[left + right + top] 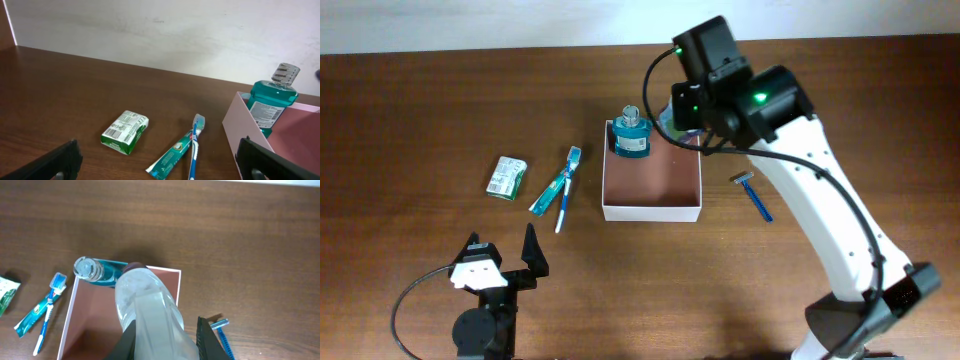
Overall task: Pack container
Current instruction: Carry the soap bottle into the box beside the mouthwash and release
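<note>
White outside and reddish-brown inside, the container [652, 212] sits in the middle of the table [420, 100]. A blue-green mouthwash bottle [631, 133] stands upright in its far left corner. The right tool [167, 342] is closed on a clear plastic bottle [147, 300] and holds it above the far right part of the container, just beside the mouthwash bottle. The left tool [503, 250] is wide open and grips nothing; it is at the near left of the table, well apart from the container. Left of the container lie a toothbrush [561, 212] and a toothpaste tube [542, 200] side by side, and further left a green-and-white packet [506, 177]. A blue razor [752, 192] lies right of the container.
</note>
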